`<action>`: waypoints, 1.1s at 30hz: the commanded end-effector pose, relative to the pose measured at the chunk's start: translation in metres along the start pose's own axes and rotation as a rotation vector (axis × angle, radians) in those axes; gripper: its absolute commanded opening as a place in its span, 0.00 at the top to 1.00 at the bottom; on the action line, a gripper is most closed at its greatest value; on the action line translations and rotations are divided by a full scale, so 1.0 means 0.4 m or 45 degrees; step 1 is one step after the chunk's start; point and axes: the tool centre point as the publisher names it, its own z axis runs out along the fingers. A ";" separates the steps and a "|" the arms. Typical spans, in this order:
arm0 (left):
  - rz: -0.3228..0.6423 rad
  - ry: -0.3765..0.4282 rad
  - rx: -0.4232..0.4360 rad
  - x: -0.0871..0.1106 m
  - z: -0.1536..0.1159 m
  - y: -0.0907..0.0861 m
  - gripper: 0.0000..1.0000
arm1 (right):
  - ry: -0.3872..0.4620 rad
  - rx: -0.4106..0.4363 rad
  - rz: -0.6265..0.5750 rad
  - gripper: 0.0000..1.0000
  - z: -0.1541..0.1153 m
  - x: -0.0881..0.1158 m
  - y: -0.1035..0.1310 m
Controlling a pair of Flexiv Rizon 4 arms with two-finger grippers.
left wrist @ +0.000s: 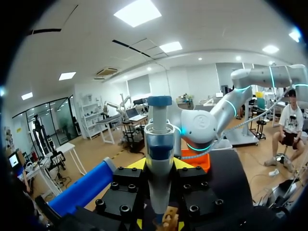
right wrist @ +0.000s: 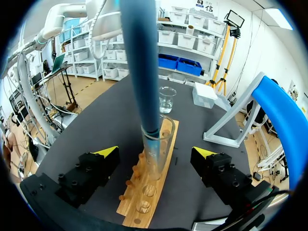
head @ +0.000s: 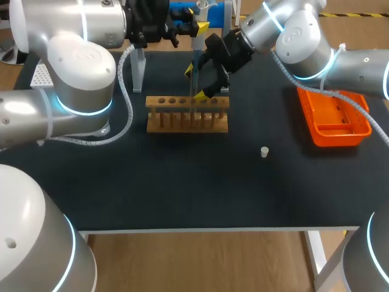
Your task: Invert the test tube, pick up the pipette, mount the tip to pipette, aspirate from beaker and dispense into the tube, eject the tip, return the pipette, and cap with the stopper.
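The stopper (head: 264,152) lies loose on the table (head: 182,194), awaiting capping. Farther back the test tube (right wrist: 158,161) stands upright in the rack (head: 187,114), the right pincer (right wrist: 155,152) spread wide around it (touching nothing). The left pincer (left wrist: 160,164), clamped on the pipette (left wrist: 159,139), holds its tip inside the tube, probably dispensing.

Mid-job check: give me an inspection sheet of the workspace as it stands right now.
Surface: black table, no spill seen.
Job's things: pipette upright, its tip inside the test tube standing in the wooden rack; beaker left of the rack; stopper loose on the table.
Clutter: orange tray on the right side.
Hands: left hand shut on the pipette; right hand open, fingers either side of the test tube, not touching.
Cables: white hose hangs along the left arm, apart from the rack.
Surroundings: nothing seen reaching over the table.
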 end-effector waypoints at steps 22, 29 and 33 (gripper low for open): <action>0.028 -0.022 0.005 -0.001 -0.004 0.021 1.00 | 0.004 0.003 0.000 0.00 -0.004 0.000 0.001; 0.003 0.006 -0.013 -0.009 -0.008 0.013 1.00 | 0.004 0.003 0.000 0.00 -0.004 0.000 0.001; -0.014 0.023 -0.033 -0.014 -0.008 0.011 1.00 | 0.004 0.003 0.000 0.00 -0.004 0.000 0.001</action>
